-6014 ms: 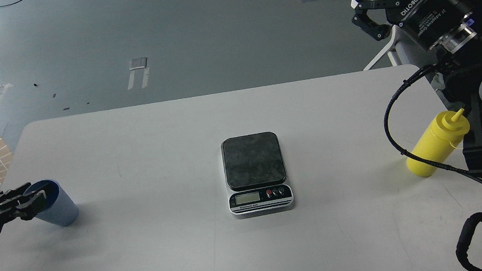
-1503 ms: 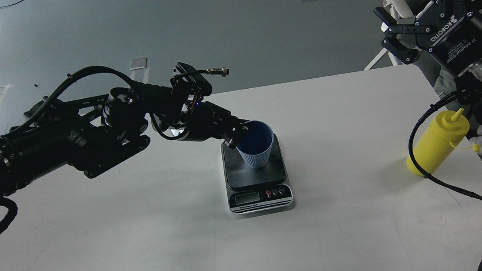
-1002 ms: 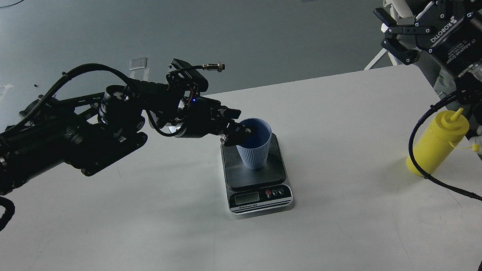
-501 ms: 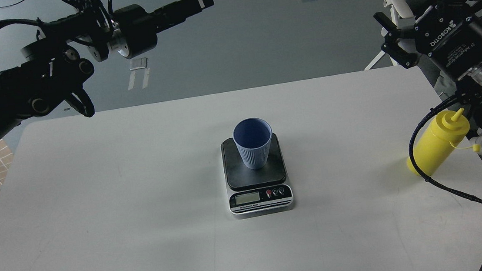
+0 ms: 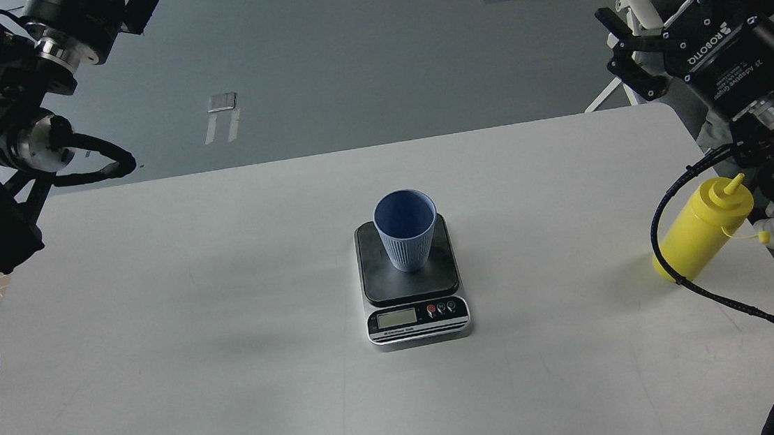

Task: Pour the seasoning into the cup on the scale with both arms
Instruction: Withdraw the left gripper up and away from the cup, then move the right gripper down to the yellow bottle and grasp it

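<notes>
Right gripper (image 5: 614, 50): raised well above and behind the squeeze bottle, beyond the far right corner of the table; fingers spread apart, holding nothing.
Left gripper: partly in view, far left of the scale; its fingers are out of view, so its state cannot be told.
Cup (image 5: 405, 230): light blue, ribbed lower half, upright on the scale platform, toward the platform's rear; looks empty; nothing touches it.
Scale (image 5: 412, 282): near the middle of the white table (image 5: 229, 329), display and buttons facing the robot.
Seasoning bottle (image 5: 703, 228): yellow squeeze bottle, well right of the scale near the table's right edge; cap off the nozzle and hanging by its tether; a black cable crosses in front of its base.
Step in hand (judgement): cup placement looks complete; bottle pick-up not yet begun.
Risk, cable: a descent by the right gripper may drag the cable against the bottle and topple it.
Risk, spill: an open nozzle leaks if the bottle tips or is squeezed before reaching the cup.
Risk, cup: a nozzle contact could knock the light cup off the platform.
</notes>
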Controlling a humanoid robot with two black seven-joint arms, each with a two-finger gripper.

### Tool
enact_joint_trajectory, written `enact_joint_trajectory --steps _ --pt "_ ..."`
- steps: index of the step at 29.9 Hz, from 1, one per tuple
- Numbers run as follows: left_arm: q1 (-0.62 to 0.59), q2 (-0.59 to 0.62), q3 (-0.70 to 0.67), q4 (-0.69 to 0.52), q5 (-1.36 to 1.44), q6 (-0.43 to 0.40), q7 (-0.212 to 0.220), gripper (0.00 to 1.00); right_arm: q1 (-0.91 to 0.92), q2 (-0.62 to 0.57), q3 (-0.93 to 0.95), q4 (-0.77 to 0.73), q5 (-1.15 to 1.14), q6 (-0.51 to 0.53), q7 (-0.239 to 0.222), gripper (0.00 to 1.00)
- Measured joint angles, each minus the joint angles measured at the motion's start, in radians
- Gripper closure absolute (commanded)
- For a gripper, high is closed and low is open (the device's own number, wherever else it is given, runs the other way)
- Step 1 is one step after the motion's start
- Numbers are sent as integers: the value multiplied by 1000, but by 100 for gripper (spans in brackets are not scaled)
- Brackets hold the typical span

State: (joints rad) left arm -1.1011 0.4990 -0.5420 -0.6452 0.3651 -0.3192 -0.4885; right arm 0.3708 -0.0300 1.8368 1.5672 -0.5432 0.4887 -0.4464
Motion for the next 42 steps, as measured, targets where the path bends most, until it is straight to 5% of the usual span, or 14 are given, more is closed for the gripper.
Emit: enact_joint_trajectory --steps 18,42 --pt "97 98 10 -240 15 -45 0 2 48 30 315 165 422 -185 -19 1" --pt "164 106 8 -340 73 -46 0 2 -396 30 345 143 770 -106 -36 1"
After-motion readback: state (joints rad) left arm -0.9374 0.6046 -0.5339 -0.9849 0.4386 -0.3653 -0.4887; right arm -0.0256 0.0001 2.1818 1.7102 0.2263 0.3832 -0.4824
